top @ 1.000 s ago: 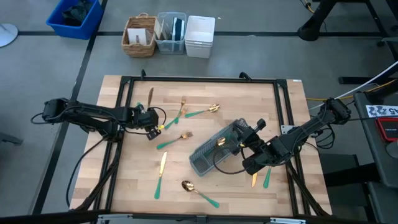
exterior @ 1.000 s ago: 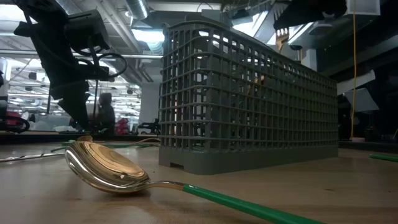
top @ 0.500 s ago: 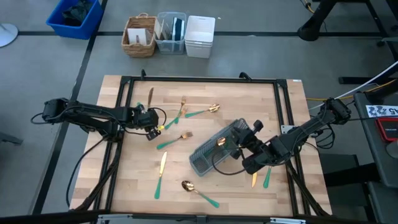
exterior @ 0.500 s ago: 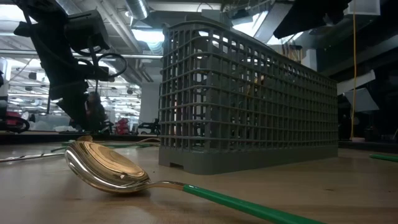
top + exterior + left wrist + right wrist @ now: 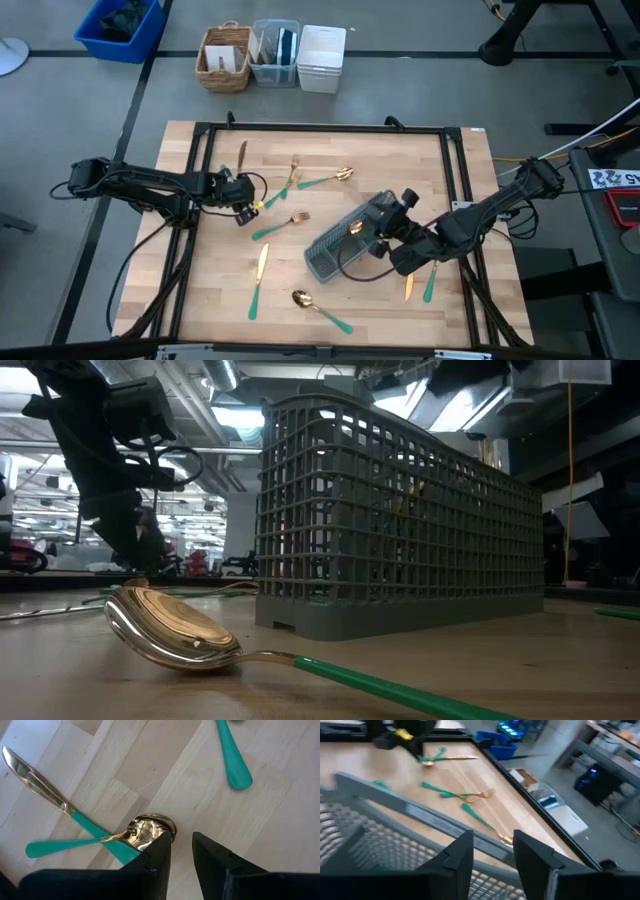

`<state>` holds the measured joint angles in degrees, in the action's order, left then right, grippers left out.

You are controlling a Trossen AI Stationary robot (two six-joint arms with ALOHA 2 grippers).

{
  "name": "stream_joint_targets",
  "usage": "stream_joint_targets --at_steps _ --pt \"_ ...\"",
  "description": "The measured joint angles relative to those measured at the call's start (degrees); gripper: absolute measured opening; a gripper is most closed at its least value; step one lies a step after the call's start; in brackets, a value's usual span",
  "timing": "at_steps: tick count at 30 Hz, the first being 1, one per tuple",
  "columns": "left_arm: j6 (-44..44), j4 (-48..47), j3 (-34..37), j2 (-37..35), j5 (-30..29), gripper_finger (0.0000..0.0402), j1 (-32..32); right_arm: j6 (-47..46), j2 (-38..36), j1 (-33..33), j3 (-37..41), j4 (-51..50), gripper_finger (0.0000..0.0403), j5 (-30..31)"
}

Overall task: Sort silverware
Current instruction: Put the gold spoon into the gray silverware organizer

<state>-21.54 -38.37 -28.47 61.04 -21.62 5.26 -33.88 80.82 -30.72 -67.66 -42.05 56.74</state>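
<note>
We see the caddy [image 5: 345, 240] lying right of the table's [image 5: 330, 170] middle, a spoon [image 5: 320, 308] near the front edge, forks [image 5: 283, 224] toward the left.

Gold-headed, teal-handled silverware [image 5: 281, 225] lies flat and scattered on the wooden surface [image 5: 200, 300]: a knife [image 5: 258, 281] and a spoon [image 5: 320, 308] near the front, 2 pieces [image 5: 419, 283] side by side at the right, others crossing farther back.

high: overhead, straight down on the whole table [image 5: 330, 290] | low: tabletop level, close behind a spoon [image 5: 175, 628], facing the grey caddy [image 5: 400, 520] | left wrist: close above the wood | right wrist: just over the caddy rim, looking across the table | shared: caddy, scattered cutlery
</note>
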Motion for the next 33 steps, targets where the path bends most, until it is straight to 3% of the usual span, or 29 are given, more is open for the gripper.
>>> stream_joint_targets --at_steps 8,12,22,33 --pt "1.5 0.1 0.0 0.1 1.1 0.0072 0.0 10.9 0.0 0.0 -5.2 -0.5 0.0136 -2.0" --pt "1.5 0.1 0.0 1.2 1.1 0.0072 0.0 12.9 -0.3 0.0 -7.3 -5.7 0.0136 -2.1" --pt "2.0 0.4 0.0 5.6 0.5 0.0072 0.0 12.6 -9.9 0.0 -10.5 -17.1 0.0136 2.2" --pt "2.6 2.3 0.0 5.6 -2.4 0.0072 0.0 2.6 -16.1 0.0 -10.2 -30.4 0.0136 6.8"
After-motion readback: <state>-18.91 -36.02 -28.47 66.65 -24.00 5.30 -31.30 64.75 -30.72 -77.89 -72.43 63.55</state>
